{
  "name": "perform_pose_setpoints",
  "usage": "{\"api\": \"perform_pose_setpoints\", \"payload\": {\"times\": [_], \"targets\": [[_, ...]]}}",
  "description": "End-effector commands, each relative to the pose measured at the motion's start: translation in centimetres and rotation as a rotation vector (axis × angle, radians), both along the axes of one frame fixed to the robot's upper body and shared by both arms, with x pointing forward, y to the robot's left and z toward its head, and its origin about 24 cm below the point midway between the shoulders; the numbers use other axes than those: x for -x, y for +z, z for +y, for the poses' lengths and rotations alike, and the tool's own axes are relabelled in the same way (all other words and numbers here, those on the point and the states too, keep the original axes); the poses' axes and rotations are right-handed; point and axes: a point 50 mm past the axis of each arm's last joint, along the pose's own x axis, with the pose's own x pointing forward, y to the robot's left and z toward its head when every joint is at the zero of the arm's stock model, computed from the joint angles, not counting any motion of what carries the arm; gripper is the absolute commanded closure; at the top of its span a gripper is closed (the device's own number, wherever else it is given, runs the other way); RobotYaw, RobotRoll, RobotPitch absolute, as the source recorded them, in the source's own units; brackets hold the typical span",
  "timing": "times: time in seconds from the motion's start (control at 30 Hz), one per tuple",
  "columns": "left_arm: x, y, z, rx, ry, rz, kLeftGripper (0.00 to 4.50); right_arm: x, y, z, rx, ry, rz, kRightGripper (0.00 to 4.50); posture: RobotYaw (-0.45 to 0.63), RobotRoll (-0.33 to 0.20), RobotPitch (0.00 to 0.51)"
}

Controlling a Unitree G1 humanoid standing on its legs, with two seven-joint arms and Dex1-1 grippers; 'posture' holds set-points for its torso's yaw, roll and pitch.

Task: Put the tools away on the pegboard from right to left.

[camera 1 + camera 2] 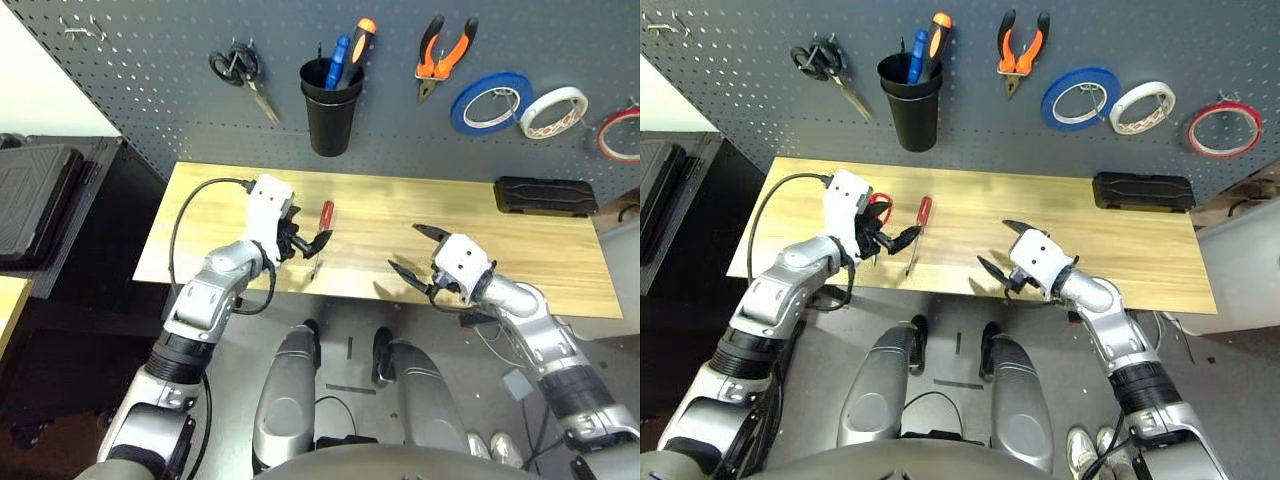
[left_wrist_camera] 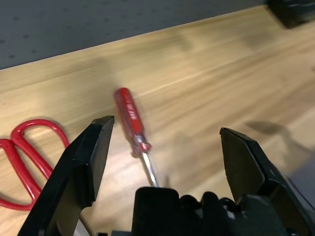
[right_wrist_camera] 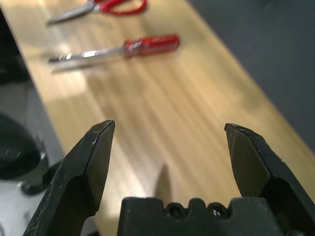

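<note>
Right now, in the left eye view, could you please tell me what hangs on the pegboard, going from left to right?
Black-handled scissors → black cup holding screwdrivers → orange-and-black pliers → blue tape roll → white tape roll → red tape ring.

No legible text: the marking on the screwdriver (image 2: 130, 118) handle is too blurred to read.

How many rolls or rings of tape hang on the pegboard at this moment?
3, all in a row at the right end of the pegboard: the blue tape roll, then the white tape roll beside it, then the thin red tape ring farthest right.
</note>
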Motion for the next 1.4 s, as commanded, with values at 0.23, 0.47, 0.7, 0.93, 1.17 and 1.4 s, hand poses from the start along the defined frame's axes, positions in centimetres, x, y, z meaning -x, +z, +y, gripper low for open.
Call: {"api": "perform_pose_setpoints", "payload": {"times": [0.23, 0.47, 0.7, 0.93, 1.17, 1.4], "targets": [[-2.4, -2.8, -0.6, -0.058, 0.142, 0.096, 0.0, 1.9, -0.8, -0.8, 0.055, -0.071, 0.082, 0.03, 0.12, 0.0, 0.383], [-3.4, -3.9, -1.7, -0.063, 0.149, 0.124, 0.0, 2.9, -0.3, -1.4, 0.061, -0.13, 0.091, 0.03, 0.04, 0.0, 0.405], [-4.3, -4.9, -2.1, -0.077, 0.183, 0.163, 0.0, 3.6, 0.3, -1.8, 0.062, -0.17, 0.084, 0.03, -0.02, 0.0, 0.401], [-4.7, -5.9, -0.8, -0.112, 0.28, 0.22, 0.94, 3.8, 0.9, -1.9, 0.05, -0.193, 0.069, 0.0, -0.03, 0.0, 0.39], [-4.5, -6.2, -0.8, -0.112, 0.299, 0.222, 3.6, 3.1, 0.9, -1.5, 0.036, -0.185, 0.054, 0.0, 0.0, 0.0, 0.372], [-2.7, -5.7, -1.8, -0.041, 0.242, 0.146, 3.59, 1.9, 0.5, -1.1, 0.024, -0.154, 0.046, 0.0, 0.09, 0.0, 0.362]]}}
